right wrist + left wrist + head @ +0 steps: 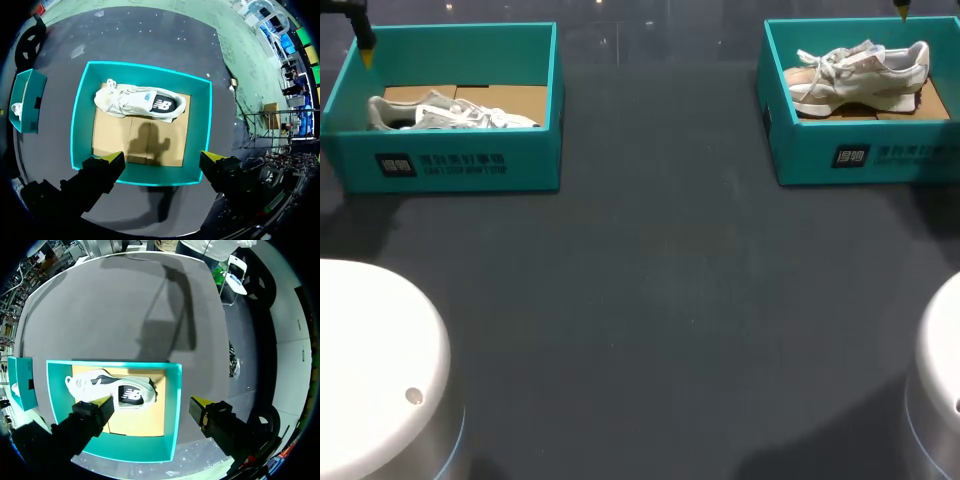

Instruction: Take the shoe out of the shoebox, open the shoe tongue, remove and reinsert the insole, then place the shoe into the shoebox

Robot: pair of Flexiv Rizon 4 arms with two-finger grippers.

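Both claws released and empty: left gripper, right gripper. I risk clipping a shoebox wall or snagging shoe laces descending.

White print was noted on the front walls of the left shoebox and right shoebox; none was legible.

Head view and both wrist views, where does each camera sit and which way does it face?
Head: above and behind, facing down on the table; white arm bases at the near corners.
Left wrist: over the left box, facing down; open left pincer shows.
Right wrist: over the right box, facing down; open right pincer shows.
Shared: all three see both boxes.
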